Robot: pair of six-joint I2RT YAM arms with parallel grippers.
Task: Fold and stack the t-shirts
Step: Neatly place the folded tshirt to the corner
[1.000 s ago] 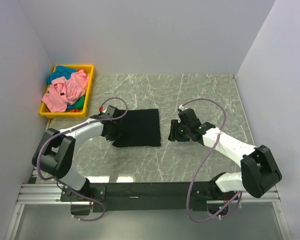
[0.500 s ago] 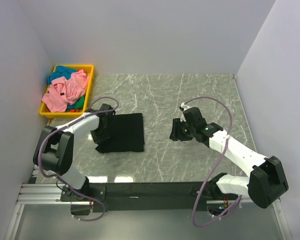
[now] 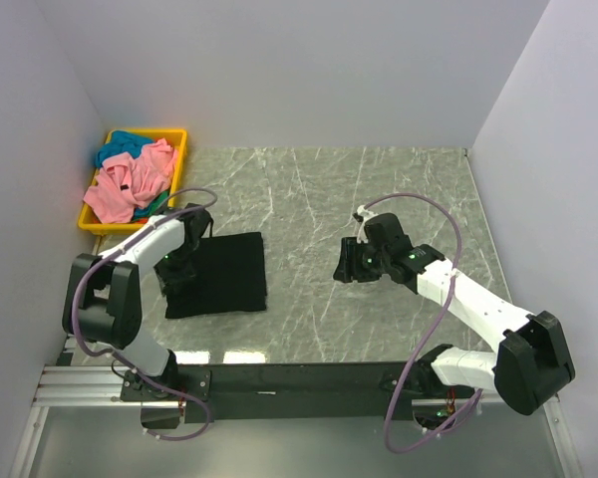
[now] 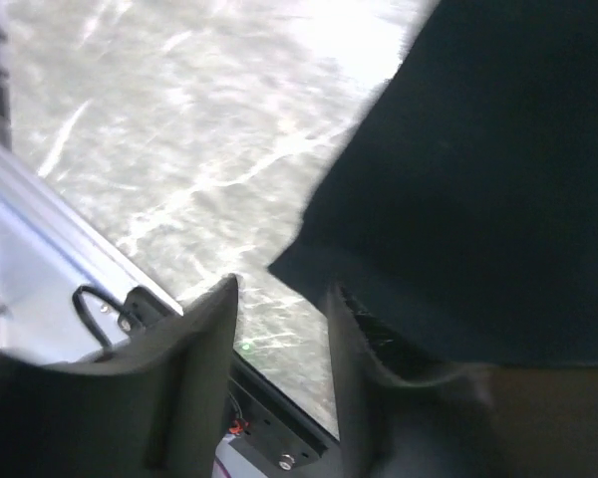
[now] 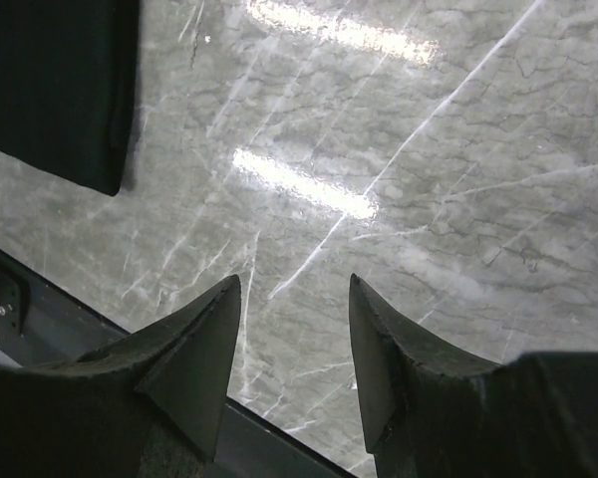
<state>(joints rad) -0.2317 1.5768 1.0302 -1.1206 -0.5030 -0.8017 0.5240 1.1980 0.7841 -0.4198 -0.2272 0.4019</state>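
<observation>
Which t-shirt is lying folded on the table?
The black t-shirt, beside the left gripper; the pink t-shirt and teal t-shirt lie crumpled in the yellow bin.

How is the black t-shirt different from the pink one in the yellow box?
The black t-shirt is folded into a flat, neat rectangle, while the pink t-shirt is crumpled in a heap. The black one lies by itself on the table. The pink one sits in the yellow box, bunched up with a teal shirt. Both are soft cloth shirts.
</observation>
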